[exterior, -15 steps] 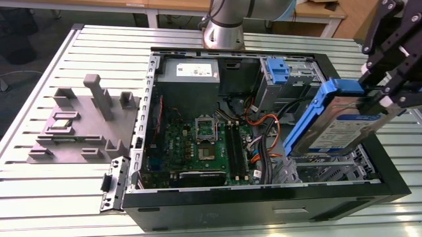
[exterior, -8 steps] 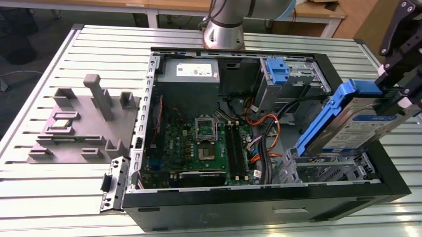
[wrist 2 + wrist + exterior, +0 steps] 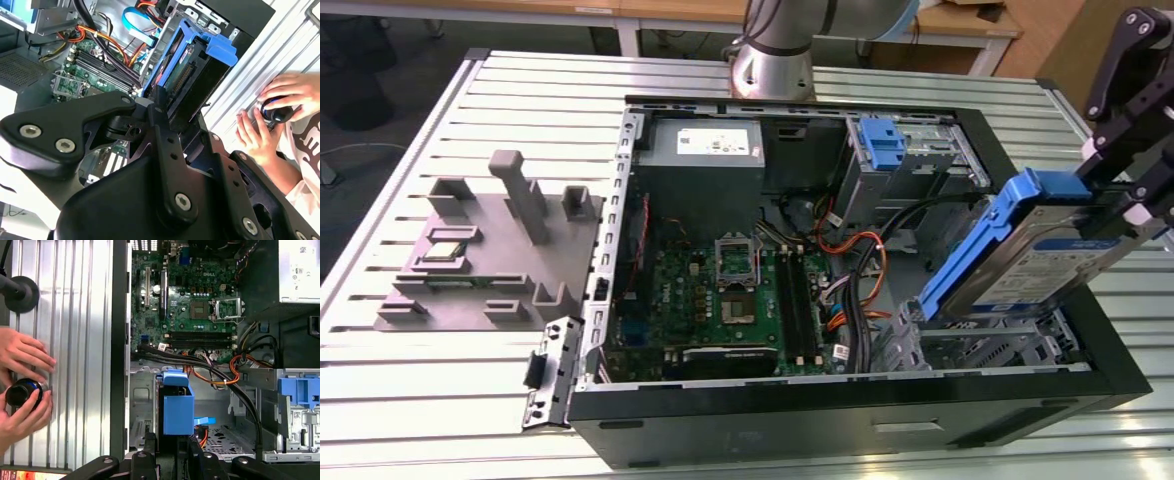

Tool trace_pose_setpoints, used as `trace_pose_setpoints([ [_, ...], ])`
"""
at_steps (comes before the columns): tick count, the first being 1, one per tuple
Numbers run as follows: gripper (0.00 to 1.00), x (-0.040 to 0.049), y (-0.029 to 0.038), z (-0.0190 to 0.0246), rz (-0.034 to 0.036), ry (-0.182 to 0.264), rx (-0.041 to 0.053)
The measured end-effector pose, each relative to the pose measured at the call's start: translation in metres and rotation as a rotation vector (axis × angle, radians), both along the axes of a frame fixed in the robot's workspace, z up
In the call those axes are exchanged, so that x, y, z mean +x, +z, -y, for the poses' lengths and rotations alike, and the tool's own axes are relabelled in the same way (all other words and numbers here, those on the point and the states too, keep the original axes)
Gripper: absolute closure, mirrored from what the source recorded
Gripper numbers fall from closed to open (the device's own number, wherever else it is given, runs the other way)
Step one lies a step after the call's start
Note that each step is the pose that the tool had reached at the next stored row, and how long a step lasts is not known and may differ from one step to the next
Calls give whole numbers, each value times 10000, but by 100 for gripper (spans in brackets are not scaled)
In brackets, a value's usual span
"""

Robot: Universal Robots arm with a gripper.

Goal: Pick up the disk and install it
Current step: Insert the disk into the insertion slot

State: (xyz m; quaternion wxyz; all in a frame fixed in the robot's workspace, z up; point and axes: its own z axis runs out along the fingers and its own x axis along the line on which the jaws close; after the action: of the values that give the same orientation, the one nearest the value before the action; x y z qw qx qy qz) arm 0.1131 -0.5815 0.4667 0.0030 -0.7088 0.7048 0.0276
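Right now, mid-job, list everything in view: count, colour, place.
Table: one, silver, slatted.
Case: one, black, open, on the table.
Disk: one, silver-grey in a blue frame, held tilted over the case at the exterior view's right.
Motherboard: one, green, inside the case.
Power supply: one, grey, inside the case.
Bracket: one, blue, inside the case.
Fixture tray: one, grey, on the table, exterior view's left.
Hands: two, beside the case, holding a small black object.
Fingers: two, black, shut on the disk.
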Motion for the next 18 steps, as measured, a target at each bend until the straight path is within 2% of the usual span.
trace_pose_setpoints([
  [4, 65, 0, -17, -7, 0, 17, -12],
  [10, 65, 0, -50, -47, 0, 17, -30],
  [18, 65, 4, -98, -55, 0, 17, -57],
])
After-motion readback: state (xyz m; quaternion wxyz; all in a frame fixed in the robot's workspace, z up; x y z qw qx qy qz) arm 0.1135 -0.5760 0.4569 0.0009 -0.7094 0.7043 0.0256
